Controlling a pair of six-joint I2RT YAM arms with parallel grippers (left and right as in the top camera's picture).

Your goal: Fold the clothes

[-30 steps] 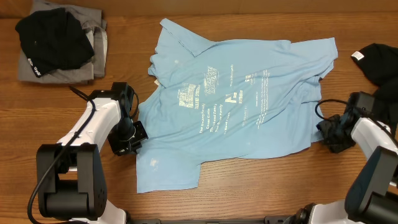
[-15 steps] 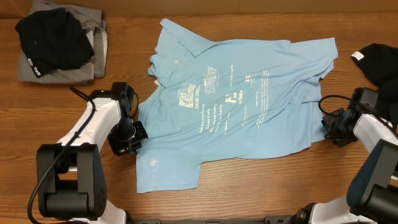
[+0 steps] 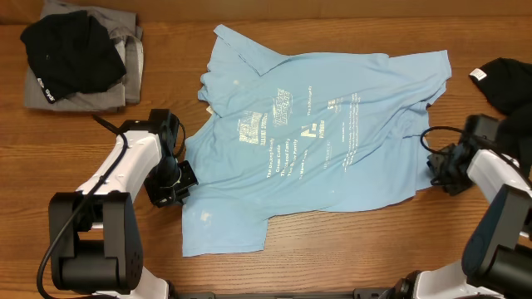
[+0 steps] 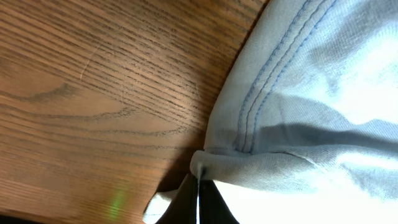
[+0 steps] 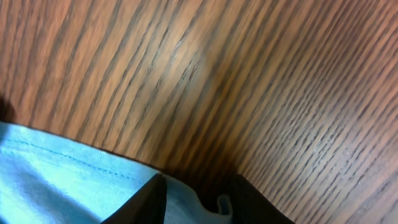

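Overhead, the light-blue T-shirt (image 3: pixel 320 137) lies spread flat in the middle of the wooden bench (image 3: pixel 332 266), small white print facing up. Its longer spread runs slantwise from the lower left of the frame to the upper right. One flap reaches toward the bottom edge at lower left, and a corner reaches toward the upper right. The lines of print slant the same way.

The left arm (image 3: pixel 125 166) rises from its base at lower left and bends inward. Its wrist is low at the shirt's left edge. The left fingers (image 3: pixel 179 184) are pressed together on a bunched fold of the stitched hem, which the left wrist view shows pinched between them just above the bench.

The right arm (image 3: pixel 499 178) comes up from lower right and turns in toward the shirt's right edge. The right fingers (image 3: pixel 436 169) stand partly apart, low over the wood. In the right wrist view a bit of the blue edge lies in the gap between them, not clamped.

A black garment (image 3: pixel 71 46) sits on a folded grey garment (image 3: pixel 125 71) at upper left, well apart from the shirt. Another black garment (image 3: pixel 507 83) lies at the right edge, near the right arm. The bench is brown wood with strong grain.
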